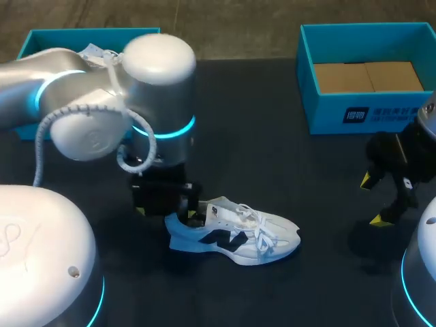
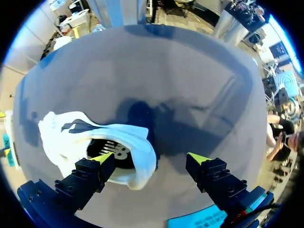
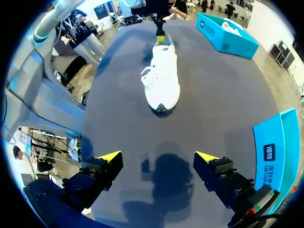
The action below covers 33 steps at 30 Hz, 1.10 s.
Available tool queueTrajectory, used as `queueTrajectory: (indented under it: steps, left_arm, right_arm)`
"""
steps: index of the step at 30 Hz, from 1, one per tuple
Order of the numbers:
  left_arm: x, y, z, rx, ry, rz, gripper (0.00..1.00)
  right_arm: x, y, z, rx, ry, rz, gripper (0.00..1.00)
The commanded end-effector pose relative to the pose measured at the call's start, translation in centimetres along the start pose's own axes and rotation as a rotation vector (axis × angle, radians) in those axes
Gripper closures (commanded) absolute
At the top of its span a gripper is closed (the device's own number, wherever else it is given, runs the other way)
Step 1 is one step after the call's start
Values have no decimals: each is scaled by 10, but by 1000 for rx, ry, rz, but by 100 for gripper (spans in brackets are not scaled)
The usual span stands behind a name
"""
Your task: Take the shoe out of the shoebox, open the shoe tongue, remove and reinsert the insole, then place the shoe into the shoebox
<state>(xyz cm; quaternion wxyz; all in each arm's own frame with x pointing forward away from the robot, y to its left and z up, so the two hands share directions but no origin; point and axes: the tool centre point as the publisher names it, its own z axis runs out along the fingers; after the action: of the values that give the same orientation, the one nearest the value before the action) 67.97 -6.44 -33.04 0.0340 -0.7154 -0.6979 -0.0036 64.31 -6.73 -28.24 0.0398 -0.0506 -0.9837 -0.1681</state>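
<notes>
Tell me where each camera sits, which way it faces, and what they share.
Head view: above and behind, looking down on the table; left arm and right gripper show.
Left wrist view: looks down past the open left gripper into the shoe's heel opening.
Right wrist view: faces the shoe's toe across the table; its open gripper shows.
Shared: the shoe, in all three.

One shoe (image 1: 235, 235) lies on the table (image 1: 272, 157), at about 6 o'clock from its middle. There are two blue boxes: the left box (image 1: 34, 42) at 10 o'clock and the right box (image 1: 354, 112) at 2 o'clock. One white thing (image 1: 92, 51) shows in the left box, too hidden to name. There are two arms, the left arm (image 1: 95, 95) and the right arm (image 1: 428, 112). There are two grippers, the left gripper (image 2: 151, 157) and the right gripper (image 3: 158, 156). Each has two yellow tips, four in all.
</notes>
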Motion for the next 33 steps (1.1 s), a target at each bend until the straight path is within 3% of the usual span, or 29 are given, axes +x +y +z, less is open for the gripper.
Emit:
queueTrajectory:
  steps: [1,6,9,25,33]
  left_arm:
    - [27,-10,-22,5,-110,-25,0]
    - [31,-14,-33,35,-170,-81,0]
    - [37,-13,-38,108,-188,-152,0]
    - [37,-13,-38,108,-188,-152,0]
    - [60,-12,-40,254,-421,-571,0]
  right_arm:
    - [1,0,1,1,-2,0,0]
    - [1,0,1,1,-2,0,0]
    - [1,0,1,1,-2,0,0]
    - [1,0,1,1,-2,0,0]
    - [1,0,1,1,-2,0,0]
